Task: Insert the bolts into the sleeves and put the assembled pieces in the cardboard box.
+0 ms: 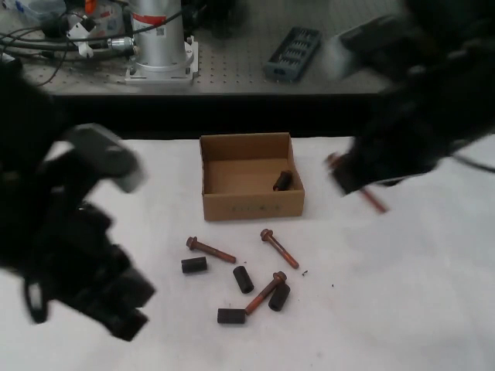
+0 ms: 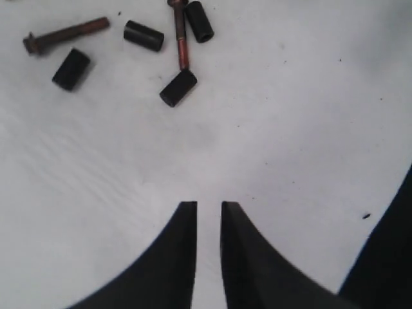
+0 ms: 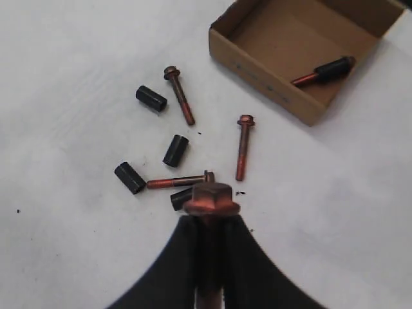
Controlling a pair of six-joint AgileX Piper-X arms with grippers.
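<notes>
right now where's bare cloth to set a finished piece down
Bare white cloth lies right of the loose bolts and sleeves, and left of them too. It is crowded just in front of the cardboard box.

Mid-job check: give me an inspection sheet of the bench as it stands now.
Surface: white cover, a few dark specks.
Job's things: cardboard box holds one assembled piece; three loose bolts and four loose sleeves lie in front of it.
Clutter: grey ribbed block on the perforated board.
Grippers: right gripper shut on a fourth bolt, head sticking out; left gripper slightly open, nothing between its fingers.
Cables: bundle at the rear.
Surroundings: metal post on that board.
</notes>
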